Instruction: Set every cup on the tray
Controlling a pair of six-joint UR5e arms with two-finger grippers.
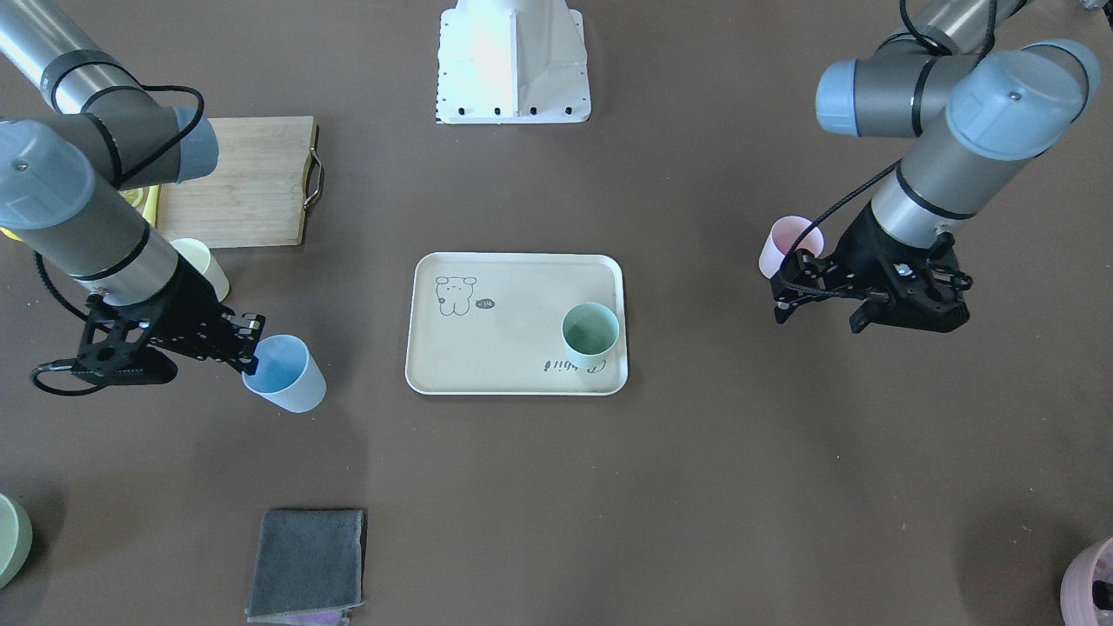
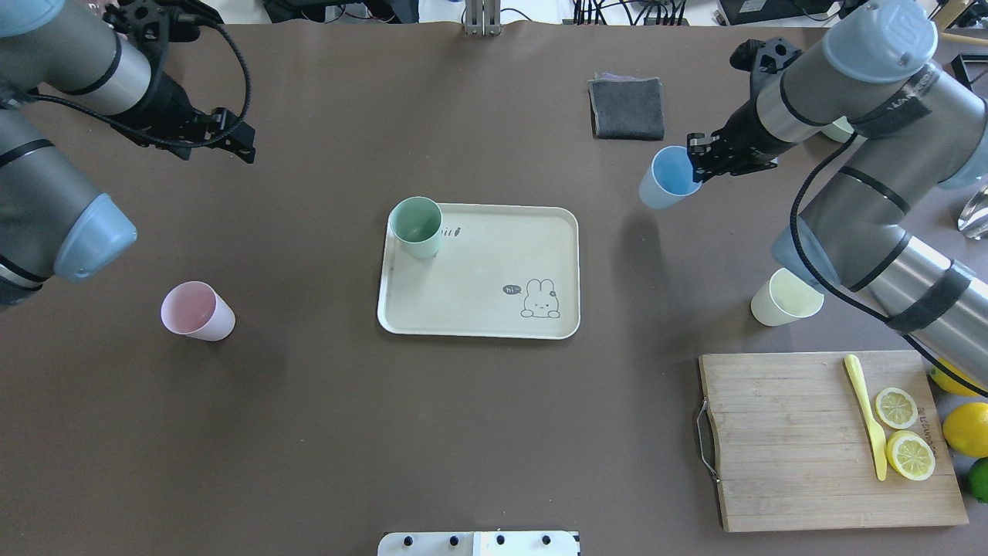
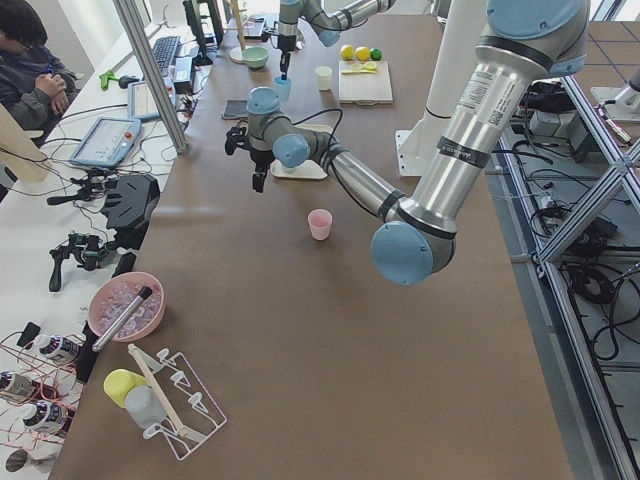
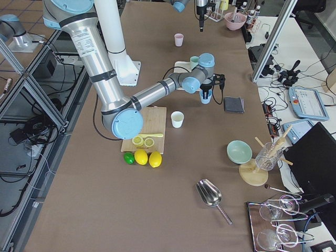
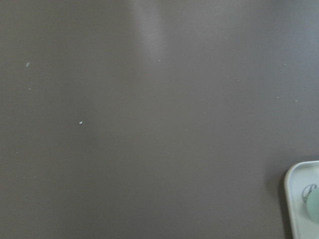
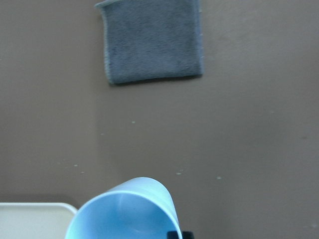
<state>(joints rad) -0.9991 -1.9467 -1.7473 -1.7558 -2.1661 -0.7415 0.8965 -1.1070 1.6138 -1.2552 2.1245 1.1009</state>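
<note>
The right pincer [image 2: 697, 161] is clenched on the rim of the light blue cup [image 2: 665, 180]. The cup is held tilted and appears to be lifted off the surface [image 2: 309, 432], probably so that it can be carried to the tray [image 2: 478, 270]. On the tray only the mint green cup [image 2: 416, 226] is standing, set in one corner, so that room remains for the others. The pale yellow cup [image 2: 786, 298] and the pale pink cup [image 2: 197, 310] stand on the surface, well apart from the tray. The left pincer [image 1: 819, 317] is released and empty.
</note>
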